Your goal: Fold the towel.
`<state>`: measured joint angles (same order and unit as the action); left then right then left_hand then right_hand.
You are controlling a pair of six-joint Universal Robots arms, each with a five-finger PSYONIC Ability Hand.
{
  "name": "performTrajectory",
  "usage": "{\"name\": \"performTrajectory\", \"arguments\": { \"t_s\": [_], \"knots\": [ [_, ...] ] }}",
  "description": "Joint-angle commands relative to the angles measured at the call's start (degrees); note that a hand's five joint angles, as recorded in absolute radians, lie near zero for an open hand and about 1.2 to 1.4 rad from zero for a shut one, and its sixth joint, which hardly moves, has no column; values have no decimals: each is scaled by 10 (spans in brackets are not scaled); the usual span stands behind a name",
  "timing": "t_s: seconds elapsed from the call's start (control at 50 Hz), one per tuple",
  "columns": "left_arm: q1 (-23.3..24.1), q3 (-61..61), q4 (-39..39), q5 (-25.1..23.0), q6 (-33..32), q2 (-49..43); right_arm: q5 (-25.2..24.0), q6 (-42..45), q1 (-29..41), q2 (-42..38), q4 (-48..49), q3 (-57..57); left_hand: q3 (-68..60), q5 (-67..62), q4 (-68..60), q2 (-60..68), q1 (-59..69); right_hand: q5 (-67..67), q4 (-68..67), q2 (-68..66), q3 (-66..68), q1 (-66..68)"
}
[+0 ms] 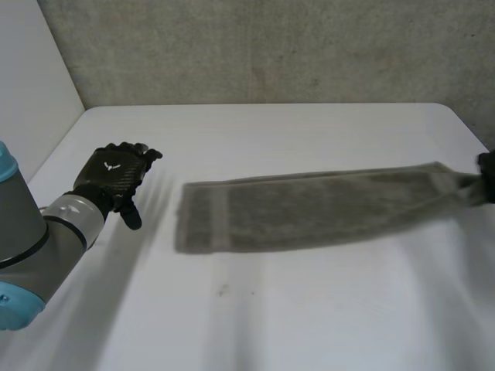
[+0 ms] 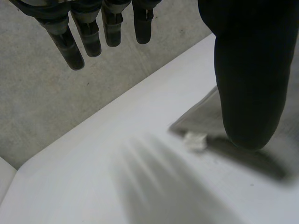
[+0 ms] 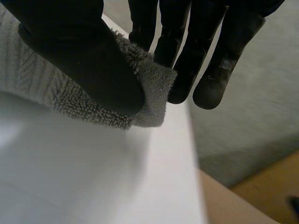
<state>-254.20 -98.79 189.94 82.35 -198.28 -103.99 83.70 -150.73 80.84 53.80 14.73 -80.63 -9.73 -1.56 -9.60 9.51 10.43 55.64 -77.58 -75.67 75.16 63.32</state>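
Note:
A grey towel (image 1: 309, 209), folded into a long strip, lies across the white table (image 1: 255, 131). At the table's right edge my right hand (image 1: 487, 176) pinches the strip's right end; in the right wrist view the thumb (image 3: 88, 65) presses the towel's corner (image 3: 149, 95) against the fingers (image 3: 187, 56). My left hand (image 1: 116, 179) hovers left of the towel with fingers straight and spread, touching nothing. Beside its thumb (image 2: 252, 79), the left wrist view shows the towel's left end (image 2: 205, 119) with a small white label (image 2: 195, 141).
A grey wall (image 1: 263, 46) stands behind the table. The table's right edge (image 3: 198, 186) is just beyond my right hand, with the floor (image 3: 261, 196) below it. A small dark speck (image 1: 223, 291) marks the table in front of the towel.

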Motion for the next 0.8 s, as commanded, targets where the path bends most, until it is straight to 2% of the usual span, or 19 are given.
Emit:
{"name": "performTrajectory", "arguments": {
  "t_s": [0.02, 0.08, 0.12, 0.14, 0.18, 0.24, 0.28, 0.3, 0.34, 0.4, 0.44, 0.56, 0.68, 0.7, 0.72, 0.76, 0.8],
  "knots": [
    [0, -1, 0, 0, 0, 2, 6, 51, -19, 31, -3, 15, -3, 16, -4, 5, -4, 144, -24, -43, 48, 167],
    [1, -3, 0, 0, -1, 5, 0, 39, 9, 54, -2, 26, -3, 16, -4, 5, -4, 144, -24, -43, 48, 167],
    [1, -3, 0, 0, 0, 8, -6, 13, 82, 83, 2, 37, -3, 16, -4, 5, -4, 144, -24, -43, 48, 167],
    [1, -3, 0, 0, 0, 8, -6, 13, 83, 83, 2, 37, -3, 16, -4, 5, -4, 144, -24, -43, 48, 167],
    [2, -3, 0, 0, 0, 9, -7, -5, 161, 82, 3, 55, -3, 16, -4, 5, -4, 144, -24, -43, 48, 167],
    [3, -2, 0, 0, 0, 9, -8, -8, 203, 79, 4, 59, -3, 16, -4, 5, -4, 144, -24, -43, 48, 167],
    [3, -3, 0, 0, 0, 9, -13, -9, 290, 58, 6, 67, -3, 16, -4, 5, -4, 144, -24, -43, 48, 167],
    [3, -3, 0, 0, 0, 9, -13, -9, 290, 58, 6, 67, -3, 16, -4, 5, -4, 144, -24, -43, 48, 167],
    [5, -3, 0, 1, 0, 9, -23, -8, 382, 19, 6, 87, -3, 16, -4, 5, -4, 144, -24, -43, 48, 167],
    [5, -3, 0, 1, 0, 8, -26, -10, 419, -5, 6, 96, -3, 16, -4, 5, -4, 144, -24, -43, 48, 167],
    [6, -3, 0, 1, 0, 8, -27, -10, 474, -48, 12, 114, -3, 16, -4, 5, -4, 144, -24, -43, 48, 167],
    [5, -2, 0, 1, 0, 6, -33, -13, 541, -126, 17, 138, -3, 16, -4, 5, -4, 144, -24, -43, 48, 167],
    [7, 0, 0, 1, 0, 3, -31, -12, 555, -141, 8, 141, -3, 16, -4, 5, -4, 129, -10, -29, 34, 152],
    [7, 3, 0, 1, 0, 1, -30, -14, 555, -135, 1, 138, -3, 16, -4, 5, -4, -151, 270, 251, -246, -128],
    [8, 7, 0, 1, 0, -1, -28, -18, 553, -124, -6, 133, -3, 16, -4, 5, -4, -502, 621, 602, -597, -478],
    [9, 10, 0, 1, 0, -2, -26, -26, 552, -101, -12, 129, -3, 16, -4, 5, -4, -556, 676, 657, -652, -533],
    [9, 15, 0, 1, 0, -2, -24, -44, 542, -76, -18, 123, -3, 16, -4, 5, -4, -556, 676, 657, -652, -533]
  ]
}}
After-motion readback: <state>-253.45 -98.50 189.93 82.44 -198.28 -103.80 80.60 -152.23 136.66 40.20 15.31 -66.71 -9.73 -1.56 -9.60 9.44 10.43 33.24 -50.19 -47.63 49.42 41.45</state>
